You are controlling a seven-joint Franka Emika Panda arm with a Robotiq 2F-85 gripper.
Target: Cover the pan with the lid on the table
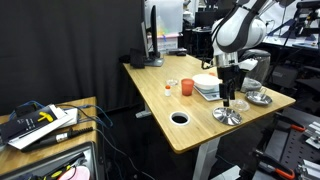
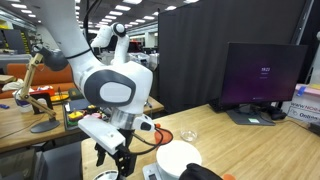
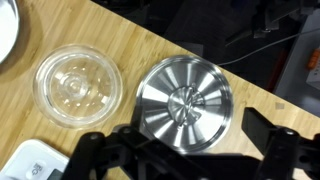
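Here we see the lid [image 3: 185, 102] (knob up) beside a glass dish [image 3: 78, 83].
Our gripper [image 3: 188, 145] hangs above, fingers [image 3: 100, 153] spread wide.

I'm looking at a pale wooden worktop [image 1: 165, 100] on a light leg [image 1: 207, 158], set in the middle of an exterior view. A black curtain [image 1: 60, 50] fills the left half and the back of that frame. At lower left stands a second wooden table [image 1: 88, 104] strewn with cables. In an exterior view, rows of ceiling lights [image 2: 190, 8] run along the top over an open hall, and a dark monitor [image 2: 265, 80] sits at right. In the wrist view, the upper right past the worktop's edge is dim floor [image 3: 250, 30].
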